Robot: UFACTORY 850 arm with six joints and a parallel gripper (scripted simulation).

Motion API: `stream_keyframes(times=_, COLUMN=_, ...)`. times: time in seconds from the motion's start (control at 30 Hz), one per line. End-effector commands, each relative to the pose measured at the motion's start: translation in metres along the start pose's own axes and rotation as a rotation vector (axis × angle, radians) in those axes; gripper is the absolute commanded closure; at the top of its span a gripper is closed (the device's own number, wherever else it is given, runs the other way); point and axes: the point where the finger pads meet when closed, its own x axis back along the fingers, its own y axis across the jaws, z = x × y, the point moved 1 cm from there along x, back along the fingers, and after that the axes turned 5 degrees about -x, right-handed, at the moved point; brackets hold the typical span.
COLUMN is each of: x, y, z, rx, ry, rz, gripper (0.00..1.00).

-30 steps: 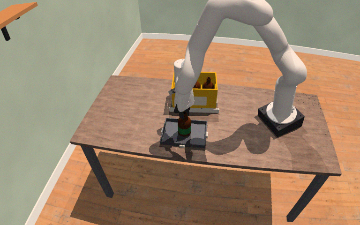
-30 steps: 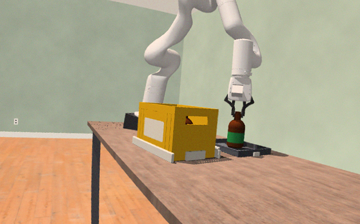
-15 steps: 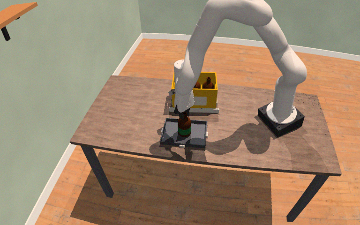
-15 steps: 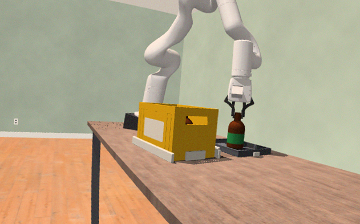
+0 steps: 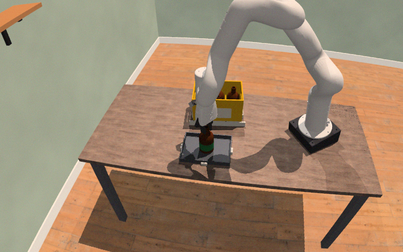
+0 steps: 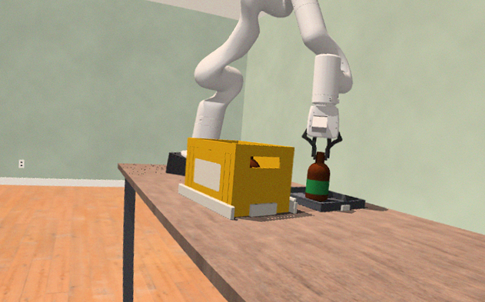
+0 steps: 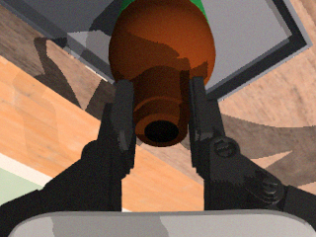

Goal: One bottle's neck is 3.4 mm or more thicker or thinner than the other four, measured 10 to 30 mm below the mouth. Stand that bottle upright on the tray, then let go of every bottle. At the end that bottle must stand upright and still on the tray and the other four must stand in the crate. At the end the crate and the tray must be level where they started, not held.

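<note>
A brown bottle with a green label stands upright on the dark grey tray. My gripper is shut on the bottle's neck from straight above, one finger on each side. The yellow crate stands just behind the tray, and two brown bottles show in it; my arm hides the rest of its inside.
The crate sits between white stop blocks. The arm's black base is at the table's right. The tray lies near the table's front edge. An orange shelf hangs on the left wall.
</note>
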Motion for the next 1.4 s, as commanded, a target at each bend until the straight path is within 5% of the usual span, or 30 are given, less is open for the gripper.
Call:
stream_keyframes(times=0.0, x=0.0008, y=-0.0008, z=0.0004, rx=0.000, ry=0.001, rz=0.002, gripper=1.00)
stream_keyframes(times=0.17, x=0.0008, y=-0.0008, z=0.0004, rx=0.000, ry=0.001, rz=0.002, gripper=1.00)
stream_keyframes(times=0.2, x=0.0008, y=-0.0008, z=0.0004, rx=0.000, ry=0.001, rz=0.002, gripper=0.00)
stream_keyframes(times=1.37, x=0.0008, y=-0.0008, z=0.0004, rx=0.000, ry=0.001, rz=0.002, gripper=0.00)
